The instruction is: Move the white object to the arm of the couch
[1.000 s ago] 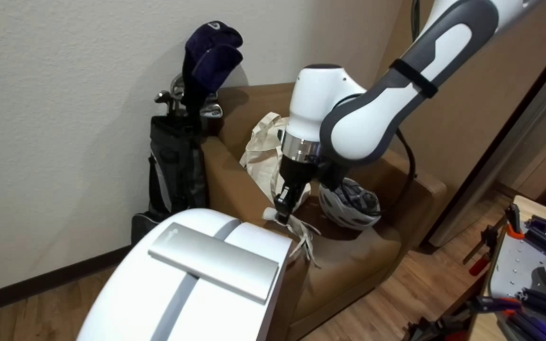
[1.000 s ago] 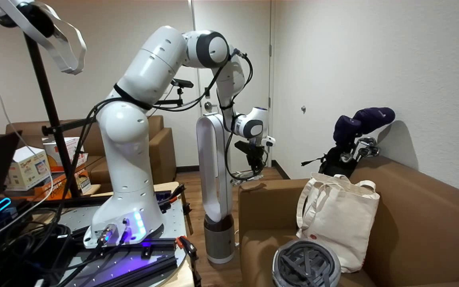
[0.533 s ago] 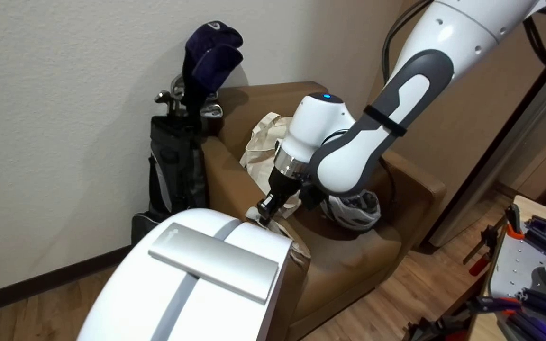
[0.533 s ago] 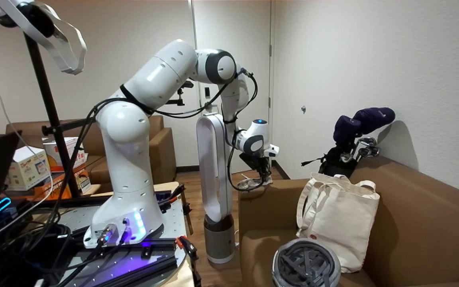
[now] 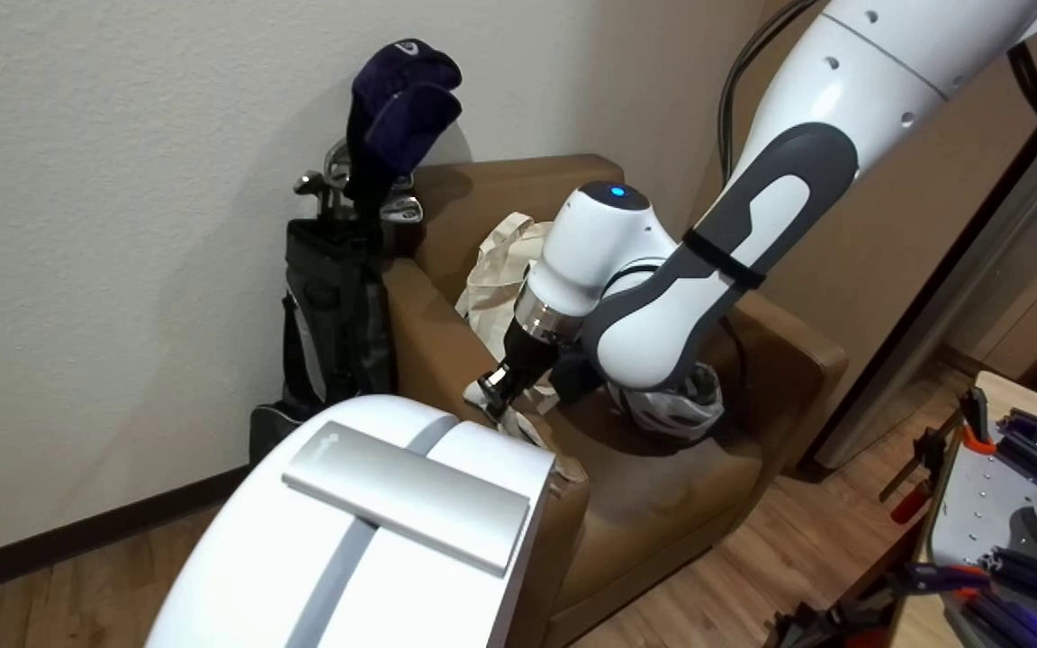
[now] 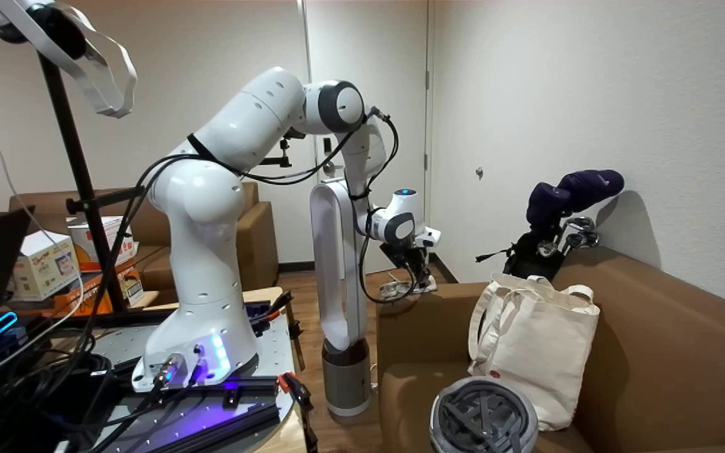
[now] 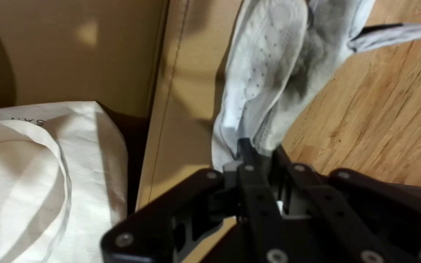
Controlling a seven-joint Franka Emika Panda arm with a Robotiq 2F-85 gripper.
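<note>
Gripper (image 7: 261,148), 1 ea.: you have it clamped on wht. object (image 7: 254,80), one end; same partly over couch arm (image 7: 190,87), contact unclear.

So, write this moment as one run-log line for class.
Gripper: closed on white object | Place: seemingly on couch arm | Seat: tote bag, helmet | Release: not yet

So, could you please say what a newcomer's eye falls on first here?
Probably the white jointed robot arm rising from the grey metal bench, its black gripper touching a soft white object at the brown couch arm. Next would come the black golf bag with navy fabric club covers, by the pale wall.
</note>
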